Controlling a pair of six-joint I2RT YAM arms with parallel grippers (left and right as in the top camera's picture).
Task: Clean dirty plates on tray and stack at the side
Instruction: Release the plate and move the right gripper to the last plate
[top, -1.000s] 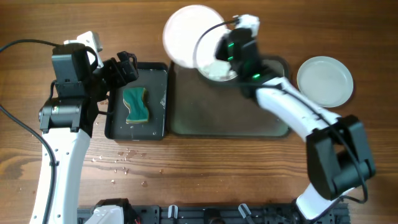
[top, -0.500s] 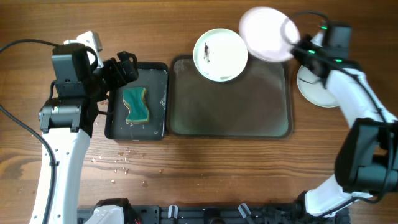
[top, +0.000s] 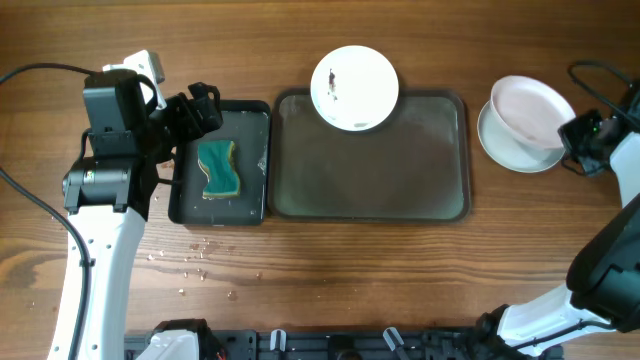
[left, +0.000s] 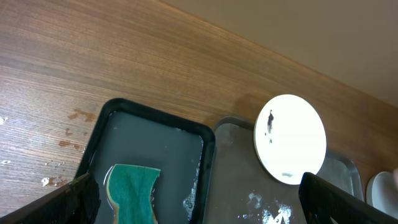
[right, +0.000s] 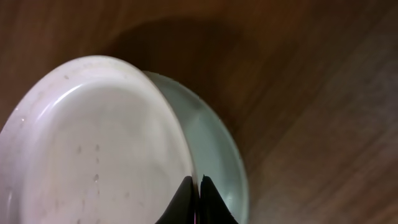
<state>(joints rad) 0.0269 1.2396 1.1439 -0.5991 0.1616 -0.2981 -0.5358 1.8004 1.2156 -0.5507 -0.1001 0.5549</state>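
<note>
Overhead: smudged plate (top: 355, 87) overhangs the far rim of the tray (top: 370, 195); white plate (top: 530, 108) leans on bluish plate (top: 508, 158) at the right edge of the worktop (top: 400, 280); left wrist: left gripper (left: 196, 190) jaws wide above sponge (left: 130, 183); right wrist: right gripper (right: 196, 190) jaws pinching white plate's rim; looks slick, chippable, so grab rims.

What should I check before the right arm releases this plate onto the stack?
1. Grip: right end effector clamped on held plate rim, ok.
2. Position: held plate above stack plate, ok.
3. Flatness: held plate tilted, not ok.
4. Cleaning: dirty plate at tray rim shows smudge, not ok.
5. Tool: sponge in black tray, ok.
6. Other arm: left end effector open, ok.
</note>
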